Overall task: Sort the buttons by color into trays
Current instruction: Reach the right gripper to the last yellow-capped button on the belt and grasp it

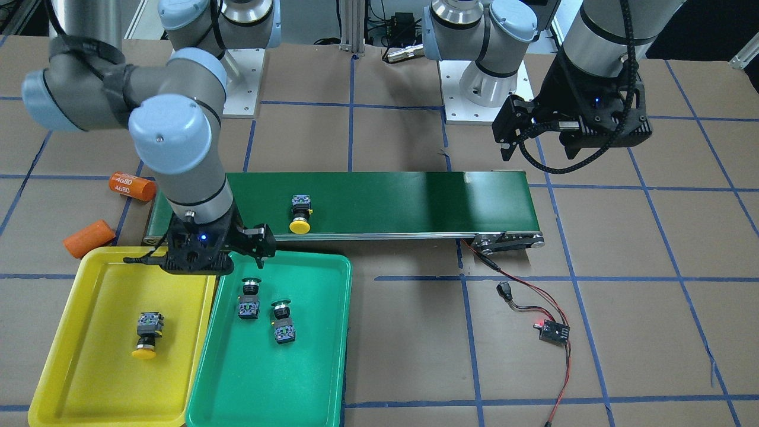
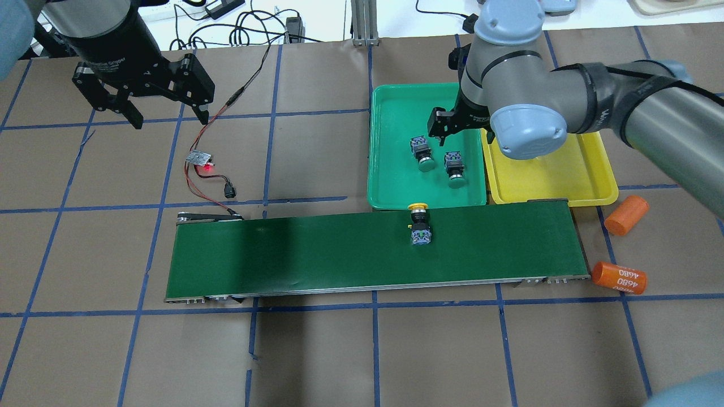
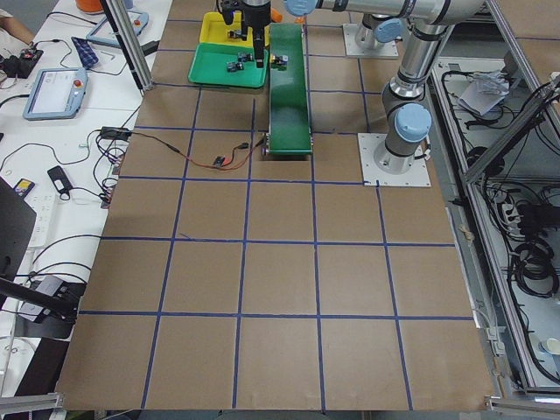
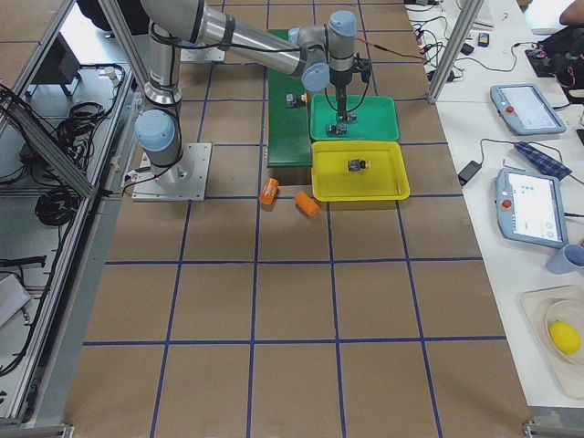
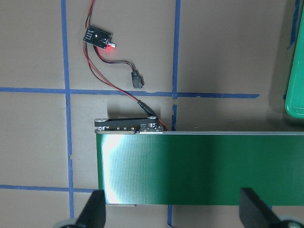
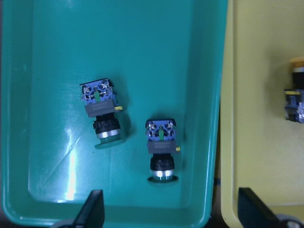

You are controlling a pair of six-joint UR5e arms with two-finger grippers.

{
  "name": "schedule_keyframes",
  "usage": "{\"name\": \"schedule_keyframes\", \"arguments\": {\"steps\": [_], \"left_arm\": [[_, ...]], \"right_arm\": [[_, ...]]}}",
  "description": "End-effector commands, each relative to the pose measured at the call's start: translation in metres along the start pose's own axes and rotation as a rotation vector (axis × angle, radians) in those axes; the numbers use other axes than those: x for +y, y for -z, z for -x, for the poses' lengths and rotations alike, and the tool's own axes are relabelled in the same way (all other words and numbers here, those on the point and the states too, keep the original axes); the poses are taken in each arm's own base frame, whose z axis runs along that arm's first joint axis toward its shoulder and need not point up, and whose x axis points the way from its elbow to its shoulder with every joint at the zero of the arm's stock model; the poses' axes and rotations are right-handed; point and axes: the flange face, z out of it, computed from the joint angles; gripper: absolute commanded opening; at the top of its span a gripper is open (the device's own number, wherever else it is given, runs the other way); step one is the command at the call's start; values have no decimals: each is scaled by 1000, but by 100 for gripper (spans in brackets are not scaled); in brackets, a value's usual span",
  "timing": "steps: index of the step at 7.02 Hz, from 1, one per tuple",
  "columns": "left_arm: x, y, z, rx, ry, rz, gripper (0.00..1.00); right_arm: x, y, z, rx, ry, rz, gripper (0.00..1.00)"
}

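Right hand point(image 6: 173, 211) wide open over green tray point(image 6: 52, 52)

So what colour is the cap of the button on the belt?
Yellow. The button on the conveyor belt shows best in the exterior front-facing view.

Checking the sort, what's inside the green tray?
Two green buttons lie on their sides in the green tray, apart. The open right gripper hangs above it, covering one corner in the front view; the overhead view shows that corner bare.

Two green-capped push-buttons point(image 2: 423, 154) were laid in the shallow green plastic tray point(image 2: 390, 113), just left of the shallow yellow plastic tray point(image 2: 591, 169) holding one yellow-capped push-button point(image 1: 147, 335); a second yellow-capped push-button point(image 2: 419, 223) was laid on the long dark-green conveyor belt point(image 2: 311, 254) nearer.
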Motion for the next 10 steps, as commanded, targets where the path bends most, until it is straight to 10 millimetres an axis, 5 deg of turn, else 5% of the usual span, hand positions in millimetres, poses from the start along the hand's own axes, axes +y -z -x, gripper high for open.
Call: {"name": "schedule_keyframes", "arguments": {"steps": [1,2,4,7,10], "left_arm": [[0,0,1,0,2,0,100],[0,0,0,0,0,0,100],[0,0,0,0,0,0,100],[-1,1,1,0,2,-3,100],[-1,1,1,0,2,-2,100]], "right_arm": [[67,80,-5,12,8,64,100],[87,85,-5,3,9,71,100],[112,38,-7,4,1,137,100],[114,25,-2,-24,-6,130,100],[107,-17,5,-27,12,187,100]]}}
